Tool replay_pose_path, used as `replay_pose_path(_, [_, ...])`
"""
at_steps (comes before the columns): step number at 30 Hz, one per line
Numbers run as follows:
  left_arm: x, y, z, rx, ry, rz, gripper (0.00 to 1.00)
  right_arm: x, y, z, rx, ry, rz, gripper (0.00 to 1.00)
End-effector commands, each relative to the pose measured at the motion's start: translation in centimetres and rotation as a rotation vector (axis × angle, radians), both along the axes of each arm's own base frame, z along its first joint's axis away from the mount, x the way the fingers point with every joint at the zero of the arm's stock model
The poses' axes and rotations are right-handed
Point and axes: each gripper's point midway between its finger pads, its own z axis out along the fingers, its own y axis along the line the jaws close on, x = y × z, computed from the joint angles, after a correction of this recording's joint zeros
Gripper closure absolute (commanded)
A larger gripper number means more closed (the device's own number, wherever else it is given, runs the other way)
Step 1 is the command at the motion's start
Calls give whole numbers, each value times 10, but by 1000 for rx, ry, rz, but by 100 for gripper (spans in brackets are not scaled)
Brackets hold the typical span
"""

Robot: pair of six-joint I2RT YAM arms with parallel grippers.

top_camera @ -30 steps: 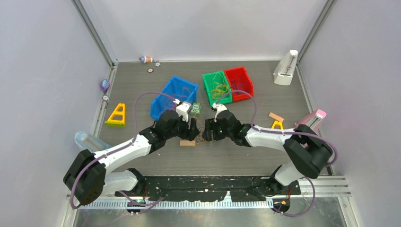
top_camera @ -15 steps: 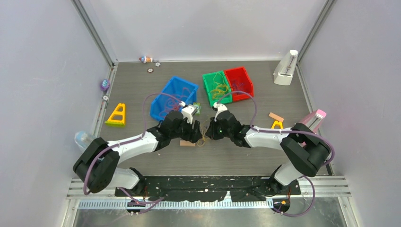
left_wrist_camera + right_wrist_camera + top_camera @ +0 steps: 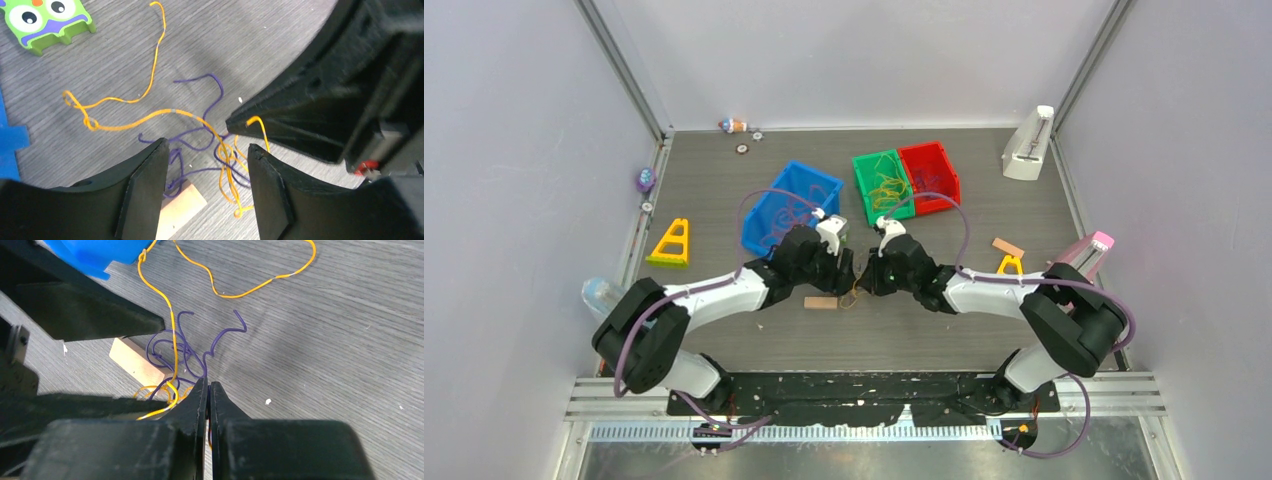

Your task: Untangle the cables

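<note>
Cables [image 3: 220,150]: one yellow-and-purple tangle at the centre of the table [image 3: 924,340], lying between the spread left fingers [image 3: 142,190]. Right fingers [image 3: 192,405]: two, pressed together, pinching strands at the tangle's edge. One wooden block [image 3: 180,207] lies partly under it.

The left pincer [image 3: 848,270] now sits further right, almost meeting the right pincer [image 3: 867,277] above the cables [image 3: 852,297]; its arm is drawn inward.
</note>
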Motion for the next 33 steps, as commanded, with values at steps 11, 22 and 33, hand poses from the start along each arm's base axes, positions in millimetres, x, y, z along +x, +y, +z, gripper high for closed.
replay_pose_path(11, [18, -25, -3, 28, 68, -29, 100, -9, 0, 23, 64, -54, -11, 95])
replay_pose_path(22, [34, 36, 27, 57, -165, 242, 100, -9, -105, 11, -177, -90, -385, 95])
replay_pose_path(33, [24, 92, 49, 78, -266, 440, 100, -29, -227, 50, -223, -225, -808, 95])
